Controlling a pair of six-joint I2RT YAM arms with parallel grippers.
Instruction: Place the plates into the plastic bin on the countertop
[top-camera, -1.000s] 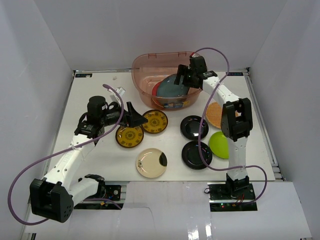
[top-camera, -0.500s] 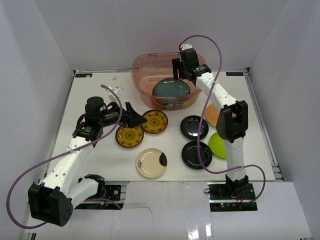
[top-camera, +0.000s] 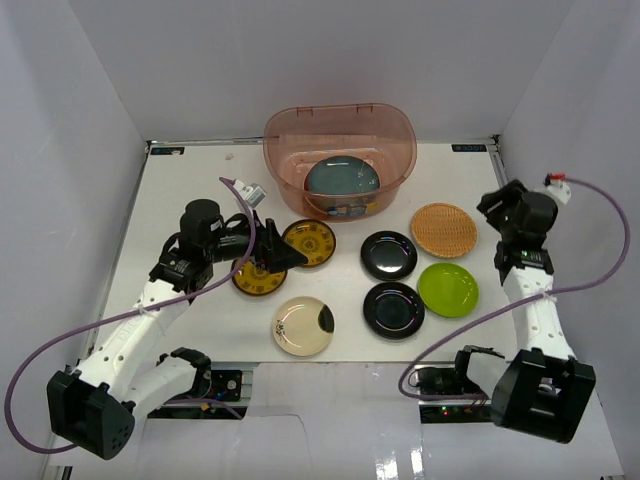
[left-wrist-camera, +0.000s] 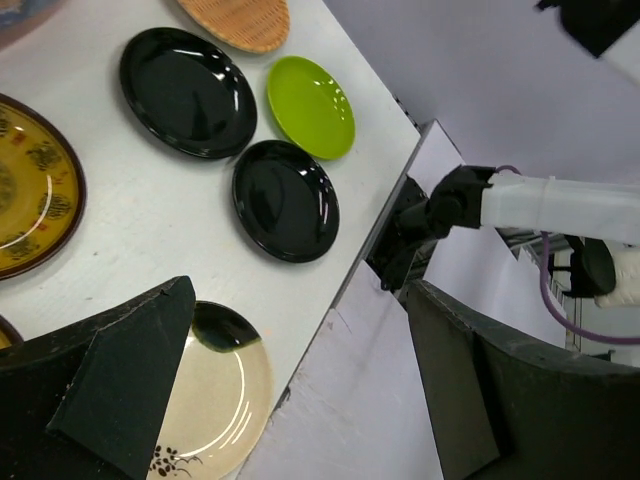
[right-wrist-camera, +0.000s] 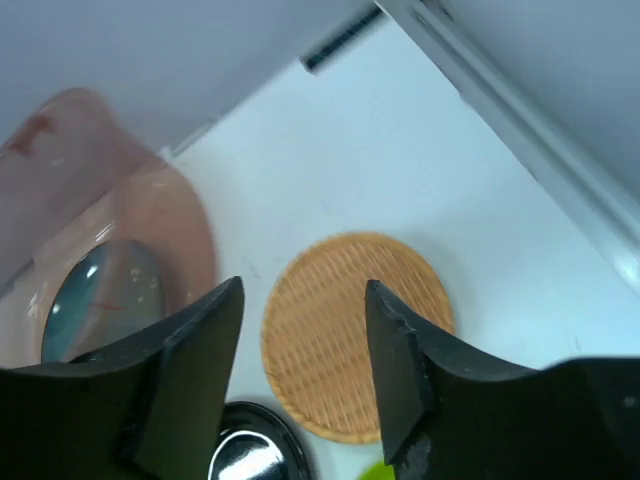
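Below, woven plate (right-wrist-camera: 320, 330) shows between the spread, empty right fingers (right-wrist-camera: 190, 370); left fingers (left-wrist-camera: 130, 390) also parted.

The translucent pinkish-brown plastic bin (top-camera: 285, 150) stands far and central on my white desk (top-camera: 190, 190), with the round blue-grey plate (top-camera: 343, 177) inside. Before it, on the left, lie the farther yellow patterned plate (top-camera: 314, 240) and the nearer yellow patterned plate (top-camera: 250, 284), which is under my left hand (top-camera: 283, 258). In the centre, the farther glossy black plate (top-camera: 388, 255) lies behind the nearer glossy black plate (top-camera: 394, 309). To their right, the woven orange-tan plate (top-camera: 444, 230) lies behind the lime green plate (top-camera: 447, 289). The cream plate with a black patch (top-camera: 303, 326) lies nearest me.
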